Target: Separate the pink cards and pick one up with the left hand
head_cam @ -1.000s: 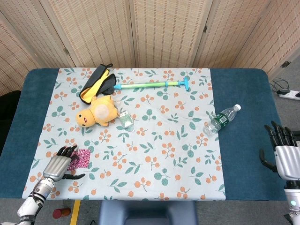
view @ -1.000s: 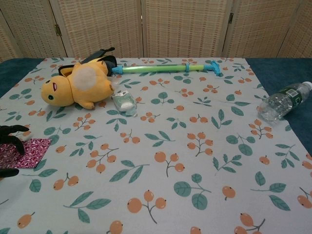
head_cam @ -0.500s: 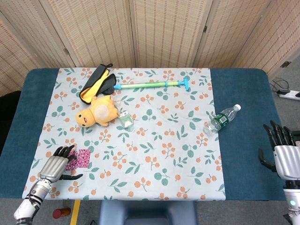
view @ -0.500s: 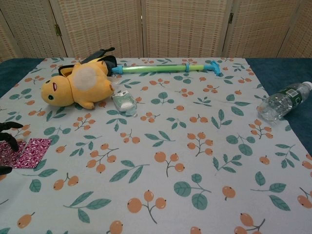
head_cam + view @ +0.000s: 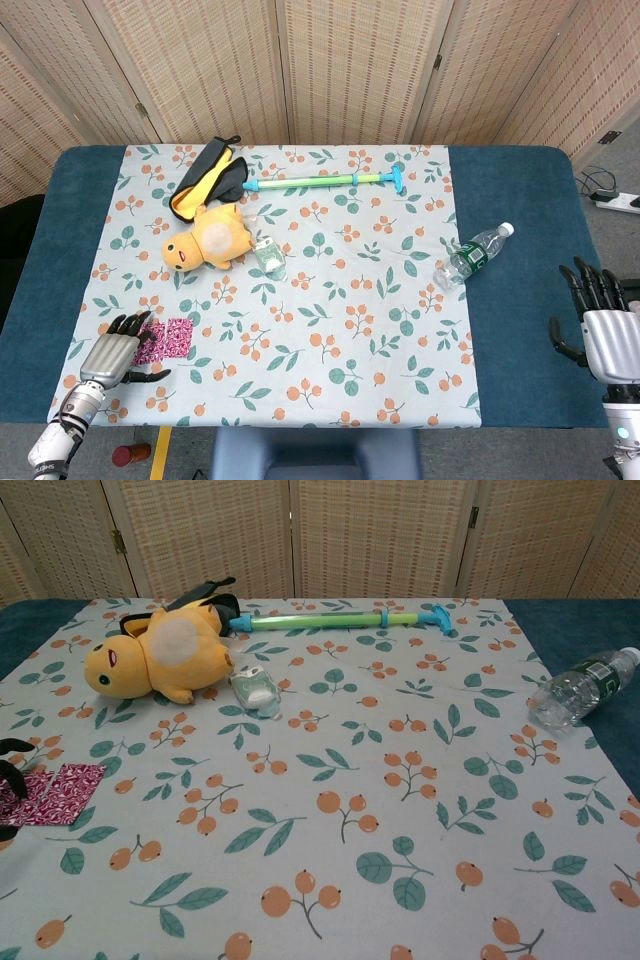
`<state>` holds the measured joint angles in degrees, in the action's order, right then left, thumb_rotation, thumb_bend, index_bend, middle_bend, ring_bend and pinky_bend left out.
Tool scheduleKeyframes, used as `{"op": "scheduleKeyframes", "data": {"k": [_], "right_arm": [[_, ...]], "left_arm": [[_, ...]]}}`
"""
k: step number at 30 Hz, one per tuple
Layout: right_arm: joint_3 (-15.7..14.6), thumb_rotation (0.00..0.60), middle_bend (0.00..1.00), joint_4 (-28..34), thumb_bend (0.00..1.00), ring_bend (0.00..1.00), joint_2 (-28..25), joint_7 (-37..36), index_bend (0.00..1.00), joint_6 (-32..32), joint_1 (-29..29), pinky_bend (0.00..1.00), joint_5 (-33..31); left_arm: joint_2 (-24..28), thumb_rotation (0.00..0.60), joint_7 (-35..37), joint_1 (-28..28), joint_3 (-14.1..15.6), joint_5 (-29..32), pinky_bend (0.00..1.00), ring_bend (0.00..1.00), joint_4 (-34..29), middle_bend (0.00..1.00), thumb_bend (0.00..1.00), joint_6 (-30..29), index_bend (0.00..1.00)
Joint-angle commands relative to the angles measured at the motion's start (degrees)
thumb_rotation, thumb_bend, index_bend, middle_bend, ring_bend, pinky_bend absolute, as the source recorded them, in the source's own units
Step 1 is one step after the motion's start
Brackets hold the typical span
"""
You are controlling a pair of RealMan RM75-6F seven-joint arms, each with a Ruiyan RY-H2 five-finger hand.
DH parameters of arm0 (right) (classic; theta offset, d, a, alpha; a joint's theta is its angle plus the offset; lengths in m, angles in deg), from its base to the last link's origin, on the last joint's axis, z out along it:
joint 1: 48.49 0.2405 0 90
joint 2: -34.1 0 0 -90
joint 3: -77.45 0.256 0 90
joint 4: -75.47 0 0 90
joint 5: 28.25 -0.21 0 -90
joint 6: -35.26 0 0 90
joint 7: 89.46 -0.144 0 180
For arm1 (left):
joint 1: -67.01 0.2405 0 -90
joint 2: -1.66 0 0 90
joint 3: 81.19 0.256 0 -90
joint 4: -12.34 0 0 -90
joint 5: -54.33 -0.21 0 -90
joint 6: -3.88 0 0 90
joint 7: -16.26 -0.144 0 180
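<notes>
- Head view is showing the left hand [image 5: 112, 348] at the lower left of the frame, lying over the near left edge of the floral tablecloth [image 5: 330, 330], fingers spread and gripping nothing.
- Its dark fingertips [image 5: 135, 324] are reaching the left edge of the pink cards [image 5: 172, 338]; whether they are actually touching cannot be told from this view.
- The pink cards are lying flat on the cloth at the lower left, appearing as two separate cards side by side, with a small gap between them.
- Chest view is showing the same cards [image 5: 55, 793] at the far left edge of the frame, with only the dark fingertips of the left hand [image 5: 12, 780] entering beside and over their left end.
- The right hand [image 5: 605, 325] is sitting at the lower right of the head view, beyond the table's blue edge, fingers apart and upright, holding nothing.
- A yellow plush toy [image 5: 208, 240] is lying in the upper left part of the cloth, with a small pale green toy [image 5: 268, 257] just beside it to the right.
- A black and yellow pouch [image 5: 205, 180] is lying just above the plush.
- A green and blue stick [image 5: 325, 181] is lying across the upper centre.
- A plastic bottle [image 5: 474, 254] is lying on its side at the right edge of the cloth.
</notes>
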<state>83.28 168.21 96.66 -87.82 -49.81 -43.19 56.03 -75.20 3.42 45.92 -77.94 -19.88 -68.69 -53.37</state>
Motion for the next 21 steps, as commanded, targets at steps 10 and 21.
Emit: {"op": "scheduleKeyframes", "data": {"k": [10,21], "right_arm": [[0.0,0.481,0.00,0.5,0.55,0.00,0.0,0.5,0.00,-0.1,0.1,0.00,0.3],[-0.2,0.481,0.00,0.6,0.55,0.00,0.1,0.5,0.00,-0.3,0.1,0.00,0.6]], "left_arm": [[1.0,0.144,0.9,1.1,0.3,-0.2,0.00,0.00,0.4,0.00,0.12,-0.7,0.32],[2.2,0.144,1.9,2.3,0.8,-1.4,0.00,0.00,-0.8,0.00,0.12,-2.2,0.32]]}}
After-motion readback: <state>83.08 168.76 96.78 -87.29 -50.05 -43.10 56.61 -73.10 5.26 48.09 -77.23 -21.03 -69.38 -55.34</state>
